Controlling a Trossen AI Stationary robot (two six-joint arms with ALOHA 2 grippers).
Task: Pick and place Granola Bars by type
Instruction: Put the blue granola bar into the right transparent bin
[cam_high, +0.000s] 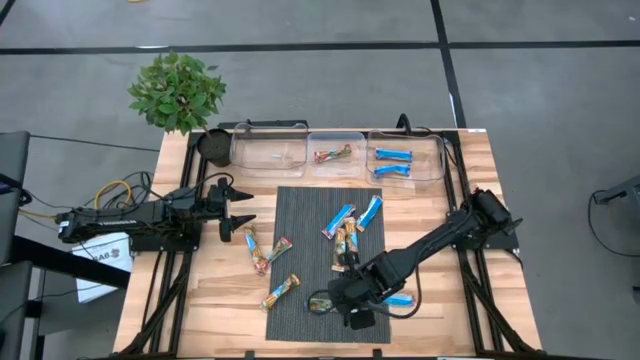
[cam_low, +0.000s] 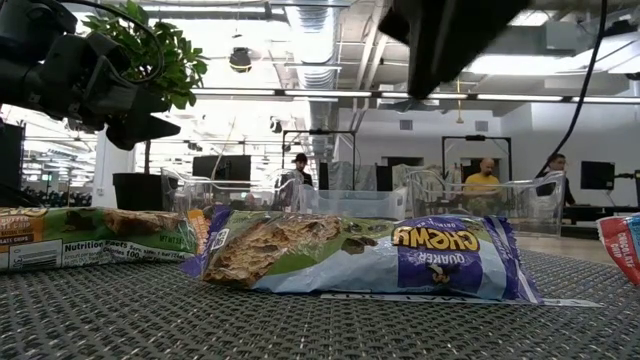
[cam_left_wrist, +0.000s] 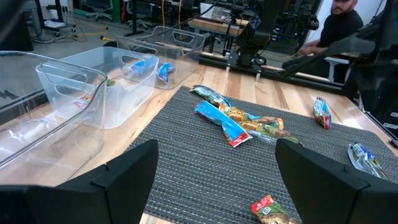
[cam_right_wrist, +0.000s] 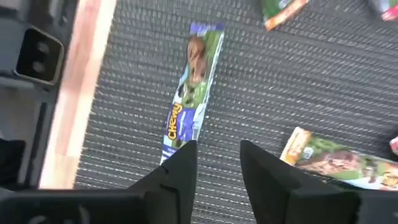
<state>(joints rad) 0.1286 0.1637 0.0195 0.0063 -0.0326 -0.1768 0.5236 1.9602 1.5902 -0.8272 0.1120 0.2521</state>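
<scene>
Several granola bars lie scattered on the dark mat (cam_high: 300, 210): blue ones (cam_high: 370, 212), tan-orange ones (cam_high: 256, 250), and a Chewy bar with blue ends (cam_right_wrist: 189, 93) flat near the mat's near edge (cam_low: 360, 255). My right gripper (cam_right_wrist: 217, 158) hangs above the mat, pointing steeply down, open, its fingertips just short of the Chewy bar's near end, with nothing between them. It also shows in the high view (cam_high: 342, 298). My left gripper (cam_high: 240, 212) waits open at the table's left, off the mat (cam_left_wrist: 214, 180).
Three clear bins stand along the far edge: the left one (cam_high: 270, 150), the middle one (cam_high: 335, 153) with a tan-orange bar, the right one (cam_high: 405, 160) with blue bars. A potted plant (cam_high: 178, 90) and a dark pot (cam_high: 215, 145) stand at the far left. People sit beyond the table (cam_low: 482, 180).
</scene>
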